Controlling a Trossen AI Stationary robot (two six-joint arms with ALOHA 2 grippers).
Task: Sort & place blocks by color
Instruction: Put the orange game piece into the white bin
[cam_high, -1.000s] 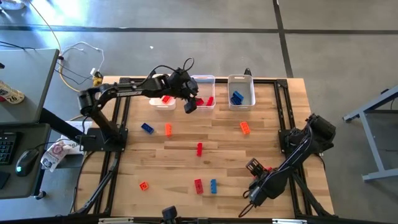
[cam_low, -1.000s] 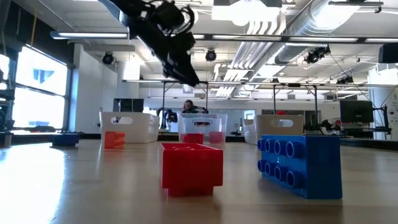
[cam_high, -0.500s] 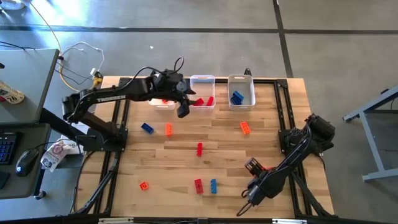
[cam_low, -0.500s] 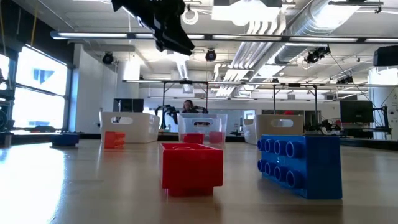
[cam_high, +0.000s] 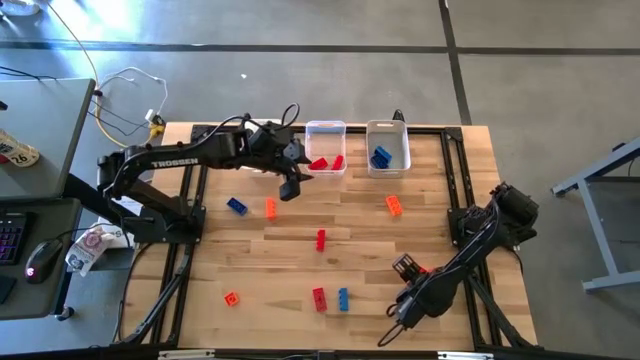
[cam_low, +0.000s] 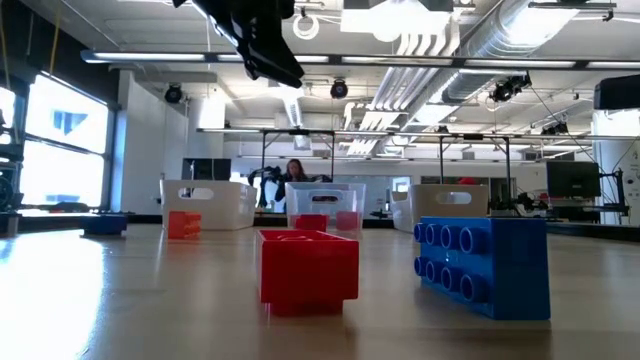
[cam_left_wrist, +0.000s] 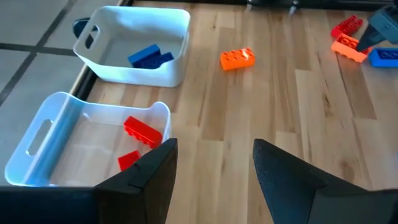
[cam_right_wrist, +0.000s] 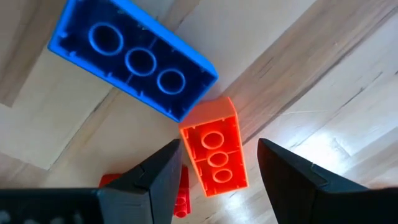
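Wood-grain table (cam_high: 420, 215) — studded rectangular plastic blocks (cam_high: 320, 239), translucent bins (cam_high: 387, 146).

From my seat I read one clear word: "TROSSEN" in white capitals along the left arm (cam_high: 180, 158) in the high view. At the far left edge, a tan tag (cam_high: 14, 150) on the side desk (cam_high: 45, 110) carries what looks like "16". I can make out no other lettering.

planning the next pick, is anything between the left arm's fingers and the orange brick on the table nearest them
Nothing visible: the open, empty left gripper hovers above bare wood, and the small orange plastic brick lies just beyond it, with only a blue brick off to one side.
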